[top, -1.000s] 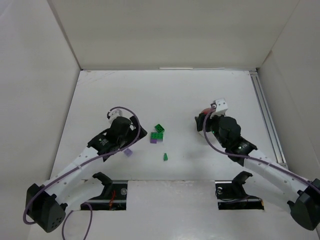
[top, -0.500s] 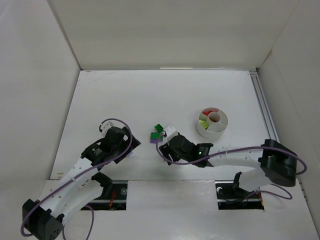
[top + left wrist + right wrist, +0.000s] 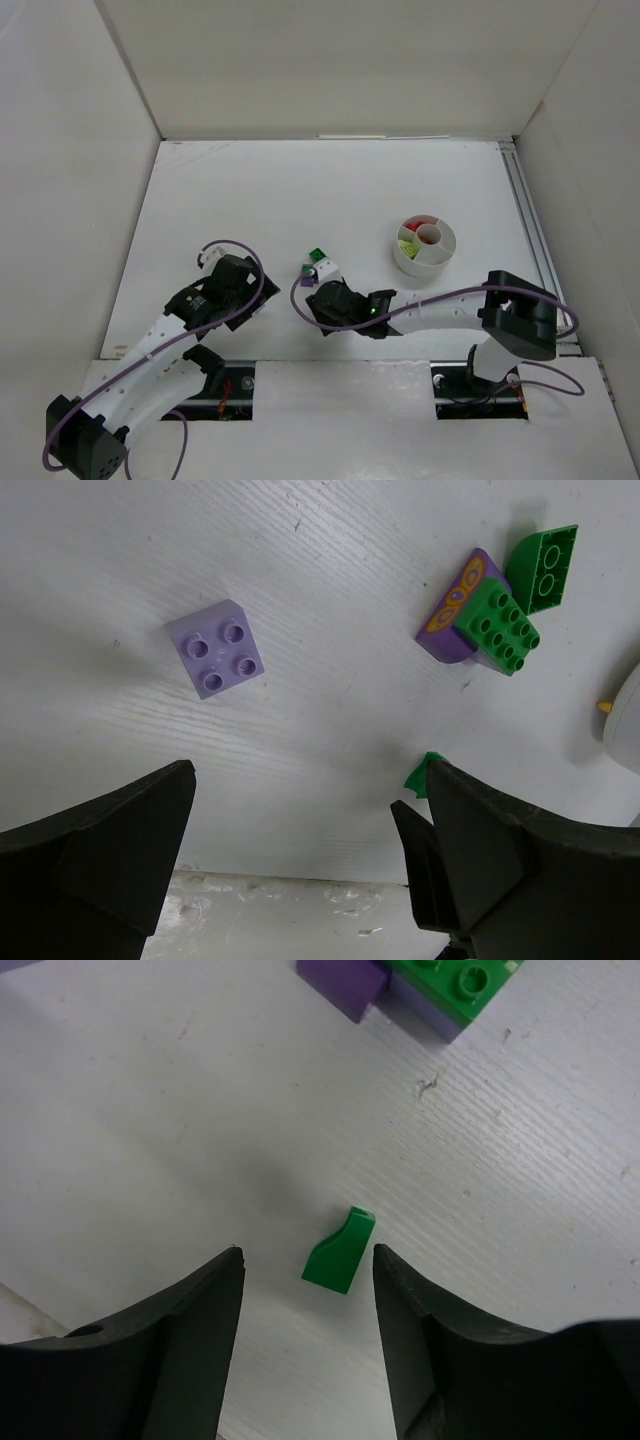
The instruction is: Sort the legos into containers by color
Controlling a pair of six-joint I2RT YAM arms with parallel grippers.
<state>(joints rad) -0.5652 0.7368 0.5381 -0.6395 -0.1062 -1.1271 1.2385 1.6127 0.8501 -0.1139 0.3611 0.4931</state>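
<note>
A small dark green curved lego lies on the white table between the fingers of my right gripper. The jaws are open; the piece sits close to the right finger, with a gap on its left. Just beyond it is a cluster of green, purple and lilac legos. My left gripper hangs wide open over bare table, short of a lilac lego. The round white dish, the containers, holds red and lime pieces at the right.
From the left wrist, the cluster shows as a purple piece with an orange pattern and two green bricks. The table's near edge runs just below the left fingers. White walls enclose the table; a rail lines the right side.
My right arm swung from over the dish to the small green piece near the centre, and its jaws have narrowed around it. The left arm pulled back slightly toward its base.
</note>
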